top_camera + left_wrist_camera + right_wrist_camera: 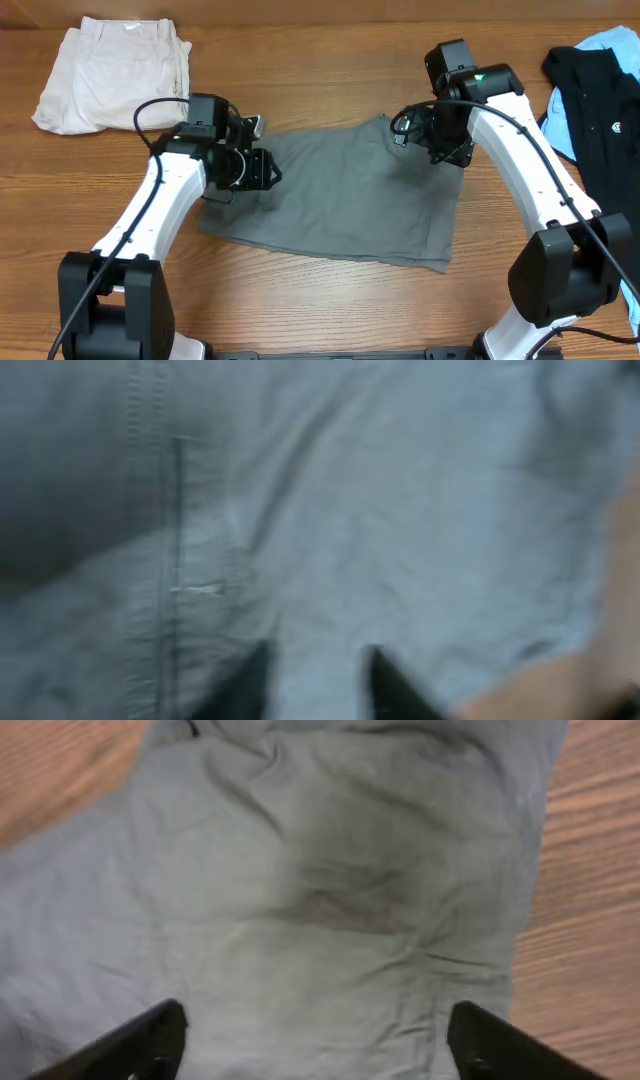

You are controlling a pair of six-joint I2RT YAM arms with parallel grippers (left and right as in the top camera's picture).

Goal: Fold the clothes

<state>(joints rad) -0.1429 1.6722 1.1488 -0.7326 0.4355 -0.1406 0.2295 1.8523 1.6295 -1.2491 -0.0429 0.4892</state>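
Observation:
A grey garment lies spread flat on the wooden table. My left gripper hovers over its left edge; in the left wrist view its dark fingertips stand slightly apart over the grey cloth, with nothing between them. My right gripper is over the garment's upper right corner; in the right wrist view its fingers are wide apart above the wrinkled cloth, empty.
A folded beige garment lies at the back left. A black garment on a light blue one lies at the right edge. Bare wood runs along the front of the table.

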